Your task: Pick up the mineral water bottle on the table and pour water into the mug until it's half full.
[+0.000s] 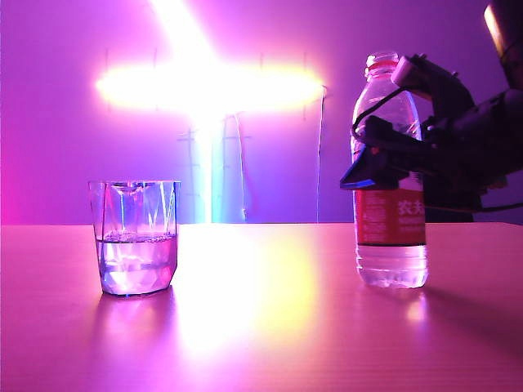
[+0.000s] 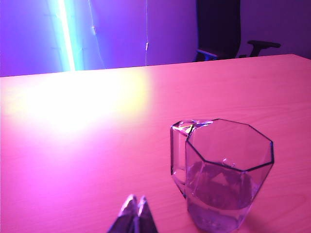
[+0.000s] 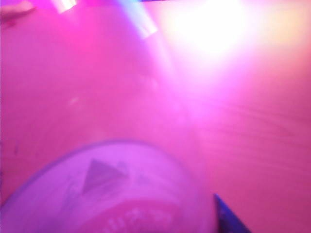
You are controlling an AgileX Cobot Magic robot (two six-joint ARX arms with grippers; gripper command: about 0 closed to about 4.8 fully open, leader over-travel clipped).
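Note:
The mineral water bottle [image 1: 391, 204] stands upright on the table [image 1: 270, 327] at the right, with its cap off and a little water at the bottom. My right gripper [image 1: 382, 167] reaches in from the right, its jaws on either side of the bottle's upper body. In the right wrist view the bottle [image 3: 112, 194] fills the space between them, and one fingertip [image 3: 228, 216] shows just off its side. The mug [image 1: 135, 237], a clear faceted glass, stands at the left with water [image 1: 135, 257] in its lower part. My left gripper [image 2: 136, 206] hovers shut beside the mug [image 2: 223, 174].
A very bright cross-shaped light [image 1: 204, 86] glares on the back wall and reflects off the tabletop. A dark office chair [image 2: 218, 29] stands beyond the table's far edge. Bare tabletop lies between mug and bottle.

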